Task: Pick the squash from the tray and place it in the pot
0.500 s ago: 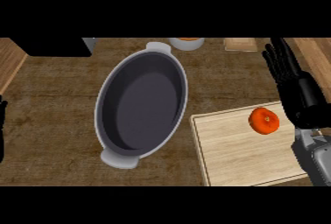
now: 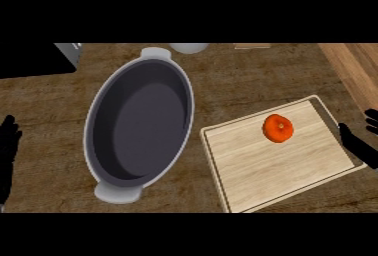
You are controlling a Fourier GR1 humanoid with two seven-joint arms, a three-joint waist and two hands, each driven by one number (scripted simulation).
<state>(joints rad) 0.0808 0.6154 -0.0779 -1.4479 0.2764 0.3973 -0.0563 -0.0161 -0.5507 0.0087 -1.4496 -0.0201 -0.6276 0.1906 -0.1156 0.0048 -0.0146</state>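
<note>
Orange squash (image 2: pixel 278 128) on wooden tray (image 2: pixel 273 172), just left of right hand (image 2: pixel 359 147), fingers spread apart

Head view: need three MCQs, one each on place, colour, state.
1. Where is the squash?
A. in the pot
B. on the tray
C. beside the tray

2. What colour is the squash?
A. green
B. orange
C. white

3. What state is the pot in?
A. open, nothing in it
B. holding the squash
C. lidded

Answers:
1 B: the squash sits on the tray's wooden surface, near its far edge.
2 B: it shows orange against the pale wood.
3 A: the pot's dark inside is bare all over, with no lid.
</note>
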